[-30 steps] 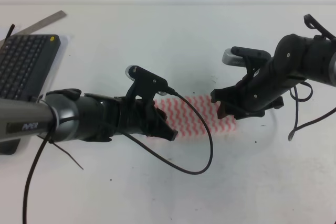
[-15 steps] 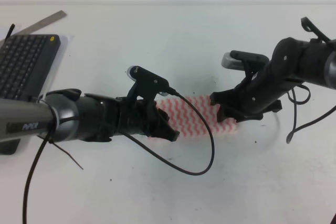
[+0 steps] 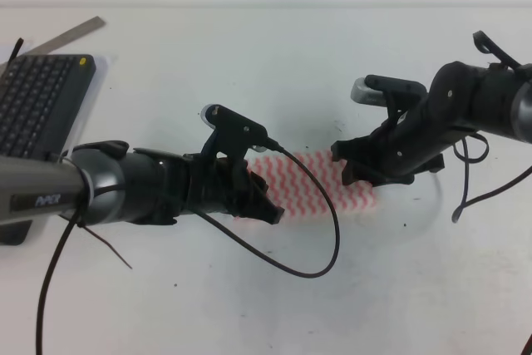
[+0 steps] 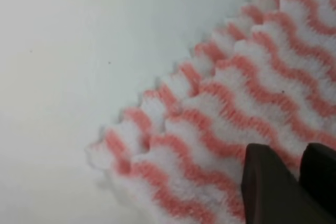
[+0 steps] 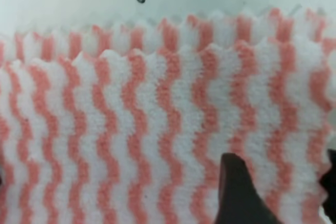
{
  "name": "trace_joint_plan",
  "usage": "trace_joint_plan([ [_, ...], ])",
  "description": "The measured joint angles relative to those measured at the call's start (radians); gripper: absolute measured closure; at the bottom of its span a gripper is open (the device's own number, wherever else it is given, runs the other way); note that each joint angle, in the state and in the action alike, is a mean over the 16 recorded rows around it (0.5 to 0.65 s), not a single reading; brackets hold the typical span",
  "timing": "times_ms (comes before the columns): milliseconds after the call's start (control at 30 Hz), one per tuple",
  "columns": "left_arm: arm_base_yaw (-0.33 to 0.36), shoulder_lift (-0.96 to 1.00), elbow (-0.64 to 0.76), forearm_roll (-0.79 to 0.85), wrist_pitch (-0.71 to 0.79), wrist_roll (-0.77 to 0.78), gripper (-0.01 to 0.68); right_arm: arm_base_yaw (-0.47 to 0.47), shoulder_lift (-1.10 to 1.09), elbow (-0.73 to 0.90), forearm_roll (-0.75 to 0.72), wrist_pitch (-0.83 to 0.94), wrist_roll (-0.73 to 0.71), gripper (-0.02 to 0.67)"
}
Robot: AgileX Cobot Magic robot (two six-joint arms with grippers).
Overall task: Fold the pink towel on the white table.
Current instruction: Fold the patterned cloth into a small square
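The pink towel (image 3: 312, 182) lies flat on the white table (image 3: 249, 64) as a folded strip, one layer set slightly back from the edge of the other. Its left end is under my left gripper (image 3: 271, 209) and its right end under my right gripper (image 3: 352, 174). In the left wrist view, my left gripper (image 4: 300, 156) has its two dark fingers nearly together over the towel (image 4: 226, 103), with no cloth seen pinched. My right gripper (image 5: 281, 161) has its fingers only a little apart just above the towel (image 5: 157, 108).
A dark keyboard (image 3: 37, 101) sits at the table's left edge, with a metal ruler (image 3: 66, 36) behind it. A black cable (image 3: 320, 239) loops from the left arm onto the table in front of the towel. Another cable (image 3: 474, 180) hangs by the right arm.
My right gripper has shifted slightly left and up over the towel's right end. The left arm and the towel have stayed put.
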Motion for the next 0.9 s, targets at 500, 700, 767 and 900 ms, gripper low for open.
trace_joint_plan([
  [500, 0.000, 0.000, 0.000, 0.000, 0.001, 0.000, 0.541, 0.000, 0.024, -0.008, -0.008, 0.018, 0.001, 0.384],
  [700, 0.000, 0.001, 0.000, 0.000, 0.000, 0.000, 0.541, 0.000, 0.034, -0.010, 0.001, 0.025, 0.001, 0.447],
  [767, 0.000, 0.001, 0.000, 0.000, 0.000, 0.000, 0.541, 0.000, 0.035, -0.010, 0.005, 0.027, 0.001, 0.474],
  [900, 0.000, 0.002, 0.000, 0.000, 0.000, 0.000, 0.541, 0.000, 0.037, -0.010, 0.013, 0.032, 0.001, 0.539],
])
